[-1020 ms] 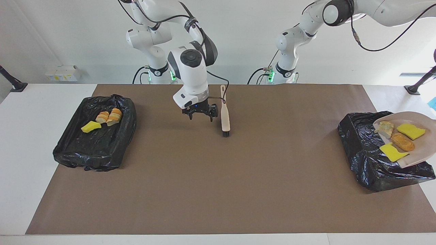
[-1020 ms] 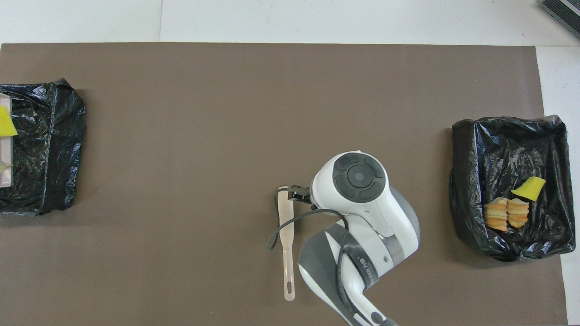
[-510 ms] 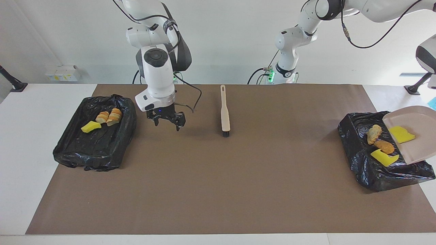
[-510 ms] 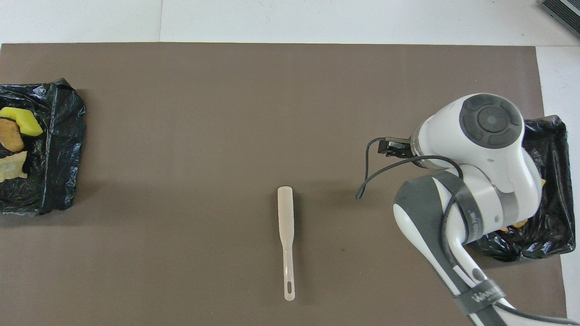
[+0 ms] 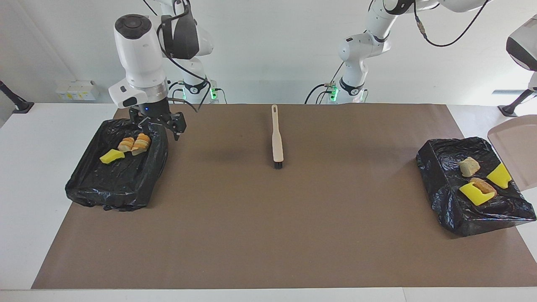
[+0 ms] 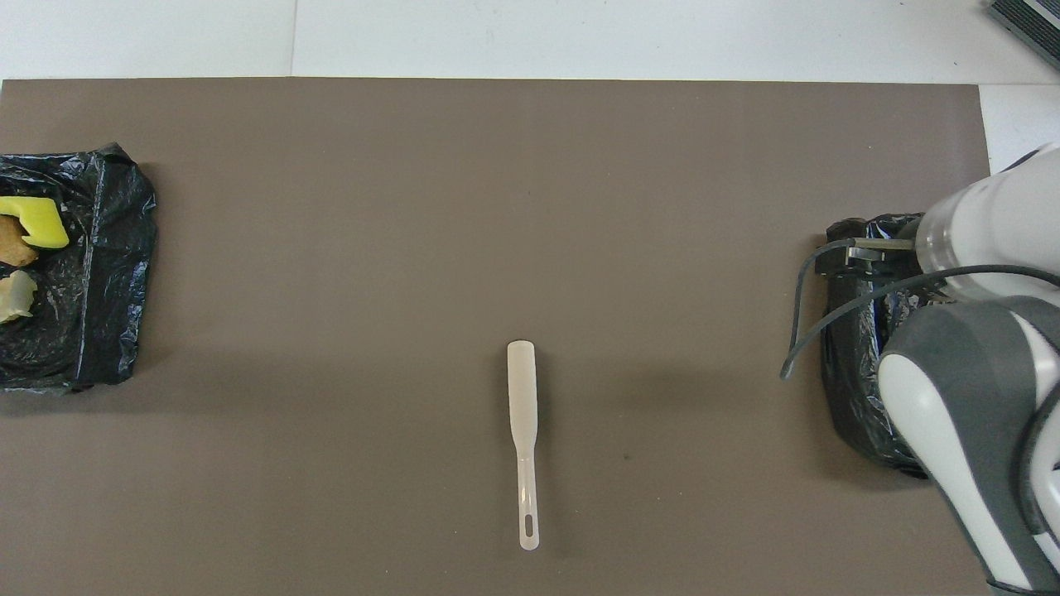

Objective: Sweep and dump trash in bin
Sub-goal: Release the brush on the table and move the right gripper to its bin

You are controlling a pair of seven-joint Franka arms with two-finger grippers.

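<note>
Lying dumped in two black bins, the trash (image 5: 478,193) rests at three o'clock (image 5: 436,167) and nine o'clock (image 5: 84,184) in the facing view, so the tipped dustpan (image 5: 516,147) hangs empty, the hidden left gripper pinched tight, the right gripper (image 5: 161,130) wide open over the nine o'clock bin.

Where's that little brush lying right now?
The brush lies alone mid-table on the brown mat, between the two black-lined bins, its handle pointing toward the robots.

We see two glossy white arms with dark grey joint caps and bands, loose black cables looping along them, green lights at both bases, and black gripper hardware.
</note>
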